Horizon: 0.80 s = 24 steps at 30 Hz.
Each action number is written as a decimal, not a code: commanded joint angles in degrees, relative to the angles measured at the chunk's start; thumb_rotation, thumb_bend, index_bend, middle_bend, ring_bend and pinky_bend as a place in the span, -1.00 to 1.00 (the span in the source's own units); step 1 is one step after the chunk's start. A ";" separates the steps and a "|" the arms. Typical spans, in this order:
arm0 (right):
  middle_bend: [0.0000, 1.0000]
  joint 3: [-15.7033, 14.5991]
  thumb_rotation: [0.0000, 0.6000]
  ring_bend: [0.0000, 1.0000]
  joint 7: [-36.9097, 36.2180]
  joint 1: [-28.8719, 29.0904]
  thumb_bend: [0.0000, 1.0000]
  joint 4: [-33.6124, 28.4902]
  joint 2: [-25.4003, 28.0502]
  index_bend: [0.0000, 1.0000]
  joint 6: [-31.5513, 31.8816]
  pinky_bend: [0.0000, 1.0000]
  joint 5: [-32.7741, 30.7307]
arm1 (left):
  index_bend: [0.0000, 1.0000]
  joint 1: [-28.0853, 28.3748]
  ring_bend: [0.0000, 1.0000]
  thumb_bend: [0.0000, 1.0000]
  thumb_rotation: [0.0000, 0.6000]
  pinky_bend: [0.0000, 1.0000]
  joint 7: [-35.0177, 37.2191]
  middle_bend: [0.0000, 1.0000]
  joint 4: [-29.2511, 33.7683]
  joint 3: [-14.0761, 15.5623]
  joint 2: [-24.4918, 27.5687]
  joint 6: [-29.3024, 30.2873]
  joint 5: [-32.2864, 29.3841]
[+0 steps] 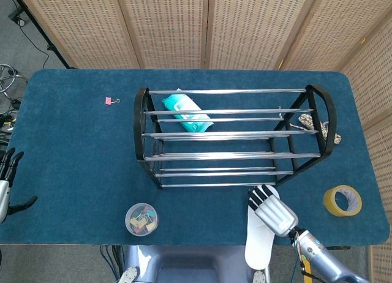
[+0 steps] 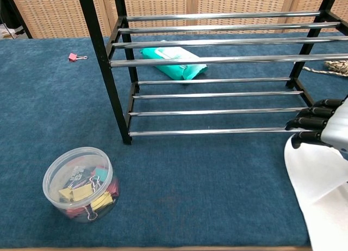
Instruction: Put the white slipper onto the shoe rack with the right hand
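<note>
Right hand (image 1: 272,212) sits low at the near right, silver back turned up, dark fingers (image 2: 312,122) stretched forward and close together, its forearm running off the bottom right corner. Left hand (image 1: 7,180) hangs at the far left edge, fingers spread, holding nothing.
</note>
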State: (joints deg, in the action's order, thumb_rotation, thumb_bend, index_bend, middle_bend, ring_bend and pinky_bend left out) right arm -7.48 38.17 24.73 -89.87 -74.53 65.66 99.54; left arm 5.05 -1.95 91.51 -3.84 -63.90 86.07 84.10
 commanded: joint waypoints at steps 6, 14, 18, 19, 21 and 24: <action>-0.50 -0.14 1.00 -0.48 -4.11 -0.24 -0.81 1.34 -0.43 -0.36 -0.30 -0.32 0.36 | -1.00 0.10 -1.00 -1.00 1.00 -1.00 -0.10 -1.00 0.00 -0.04 -0.04 -0.16 -0.08; -0.28 -0.41 1.00 -0.24 -8.56 -0.28 -0.65 3.53 -1.93 -0.21 -0.63 0.06 0.92 | -1.00 0.13 -1.00 -1.00 1.00 -1.00 0.23 -1.00 -0.05 -0.03 0.05 -0.25 -0.08; -0.24 -0.70 1.00 -0.20 -11.36 -0.70 -0.65 4.83 -2.48 -0.17 0.41 0.14 1.58 | -1.00 0.14 -1.00 -1.00 1.00 -1.00 0.45 -1.00 0.00 -0.07 0.14 -0.36 -0.23; -0.24 -0.78 1.00 -0.19 -12.39 -0.86 -0.65 5.28 -2.64 -0.17 0.78 0.17 1.72 | -1.00 0.15 -1.00 -1.00 1.00 -1.00 0.45 -1.00 0.00 -0.06 0.15 -0.40 -0.23; -0.24 -0.84 1.00 -0.16 -13.37 -1.08 -0.65 5.93 -2.81 -0.18 1.24 0.22 1.87 | -1.00 0.17 -1.00 -1.00 1.00 -1.00 0.40 -1.00 0.01 -0.05 0.14 -0.44 -0.23; -0.24 -1.04 1.00 -0.12 -15.46 -1.70 -0.65 7.51 -3.20 -0.18 2.59 0.29 2.33 | -1.00 0.17 -1.00 -1.00 1.00 -1.00 0.33 -1.00 0.04 -0.02 0.12 -0.47 -0.25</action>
State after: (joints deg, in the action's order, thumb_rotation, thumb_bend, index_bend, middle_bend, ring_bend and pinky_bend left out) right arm -8.38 23.40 23.38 -82.99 -77.49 67.66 101.60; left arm 5.22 -1.63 91.55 -3.86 -63.78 85.60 83.86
